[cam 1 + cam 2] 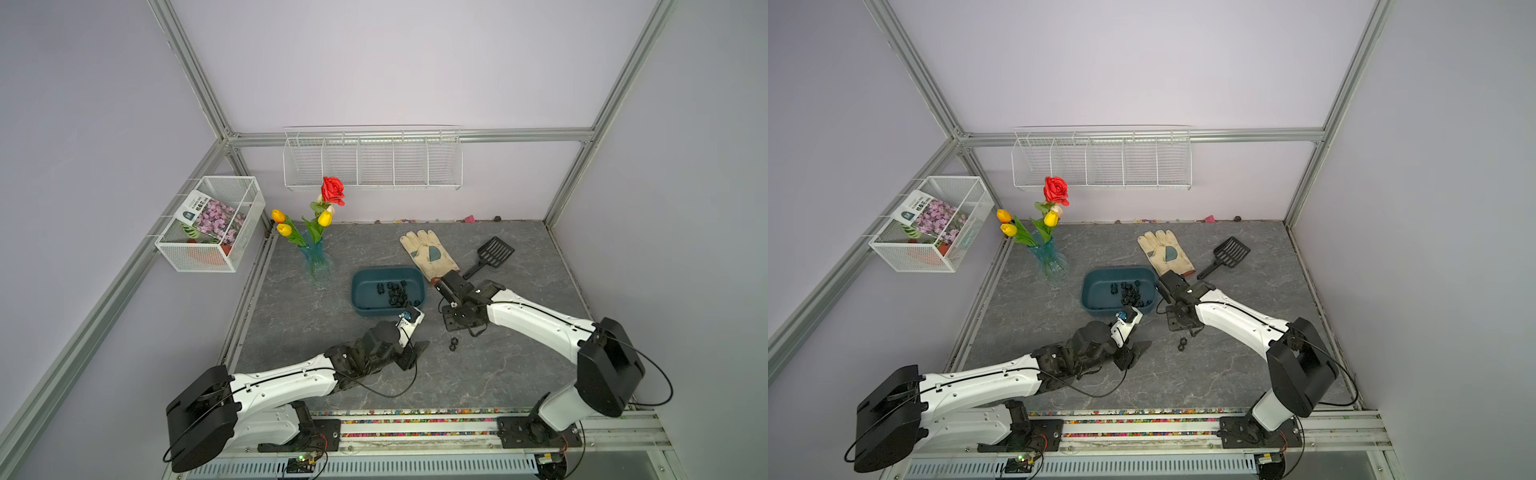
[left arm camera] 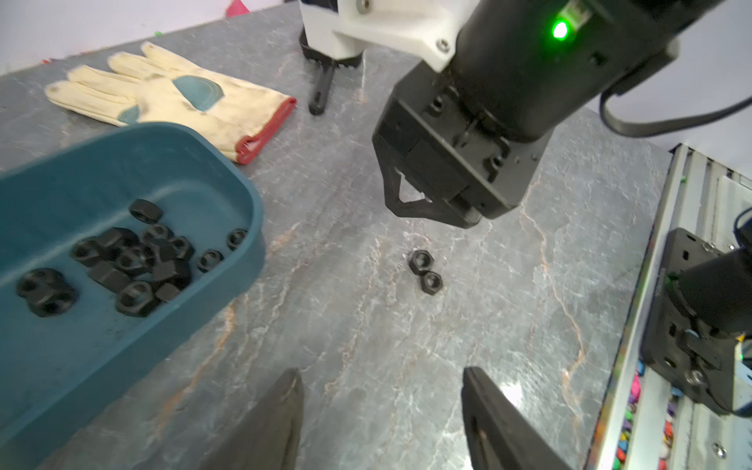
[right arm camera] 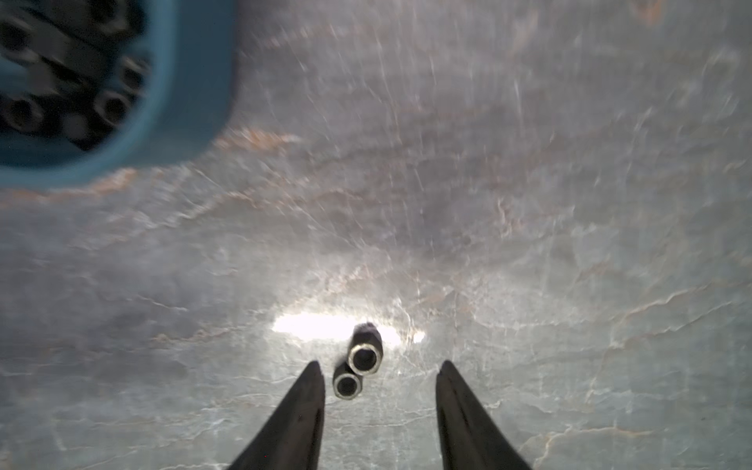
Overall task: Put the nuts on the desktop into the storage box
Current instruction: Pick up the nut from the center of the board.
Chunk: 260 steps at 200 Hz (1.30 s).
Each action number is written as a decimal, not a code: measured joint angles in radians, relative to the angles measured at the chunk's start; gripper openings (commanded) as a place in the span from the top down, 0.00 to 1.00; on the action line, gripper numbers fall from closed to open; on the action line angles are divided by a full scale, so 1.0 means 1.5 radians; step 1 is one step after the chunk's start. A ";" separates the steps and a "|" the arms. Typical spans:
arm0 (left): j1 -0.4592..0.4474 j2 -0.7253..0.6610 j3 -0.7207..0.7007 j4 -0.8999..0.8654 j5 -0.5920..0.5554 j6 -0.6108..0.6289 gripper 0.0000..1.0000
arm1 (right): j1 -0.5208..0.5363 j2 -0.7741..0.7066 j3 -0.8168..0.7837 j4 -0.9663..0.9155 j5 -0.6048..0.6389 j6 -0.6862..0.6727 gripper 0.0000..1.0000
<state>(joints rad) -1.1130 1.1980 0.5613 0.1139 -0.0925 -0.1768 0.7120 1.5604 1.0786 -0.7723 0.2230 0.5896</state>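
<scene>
- Two black nuts [image 1: 453, 344] lie on the counter [image 1: 498, 374], touching each other, between the two arms; the rest sit heaped in the blue box [image 1: 365, 309].
- Over the pair hangs the right claw [image 3: 380, 366]: jaws apart, empty, with the nuts between its tips and nearer one of them.
- Just beside, the left claw [image 2: 382, 378] is spread wide, empty, and pointed at the same pair.
- The nuts look hard, smooth and dense, so they will likely skid. Best pinched singly, across opposite flats.
</scene>
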 measured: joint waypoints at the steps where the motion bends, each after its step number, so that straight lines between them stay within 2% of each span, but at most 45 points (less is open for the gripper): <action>1: -0.001 0.001 0.000 0.000 -0.001 -0.001 0.35 | 0.000 -0.001 -0.002 0.001 -0.001 0.001 0.52; 65: -0.031 0.039 0.000 0.001 -0.015 -0.025 0.35 | 0.005 -0.007 -0.097 0.073 -0.038 0.036 0.53; 192: -0.033 0.054 0.000 0.009 -0.018 -0.035 0.35 | 0.019 0.043 -0.115 0.136 -0.057 0.058 0.53; 260: -0.034 0.070 0.000 0.015 -0.014 -0.036 0.35 | 0.022 0.049 -0.116 0.139 -0.054 0.063 0.64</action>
<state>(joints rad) -1.1637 1.3037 0.5613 0.1368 -0.1143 -0.2310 0.7448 1.6337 0.9043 -0.5632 0.1417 0.6846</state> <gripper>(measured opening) 0.646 0.383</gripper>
